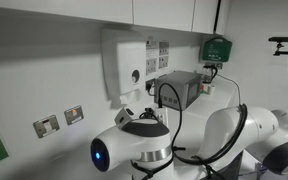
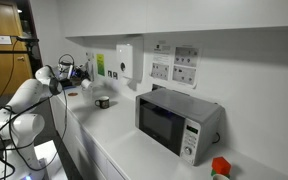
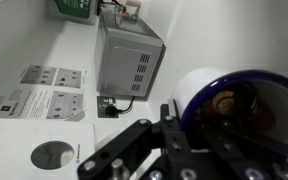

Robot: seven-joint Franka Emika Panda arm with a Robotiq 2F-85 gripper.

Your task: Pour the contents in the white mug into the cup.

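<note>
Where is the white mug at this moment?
In the wrist view the white mug fills the right side, close against the gripper, its opening facing the camera; the microwave stands farther off to its left.

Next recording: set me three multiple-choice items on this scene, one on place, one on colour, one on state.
1. Where is the white mug? A in the tool B in a sink C on the floor
2. The small wall box is: A red B green C blue
3. The microwave door is: A wide open B missing C shut
A: the wrist view shows the tool gripping it. B: it reads green. C: the door lies flush.
</note>
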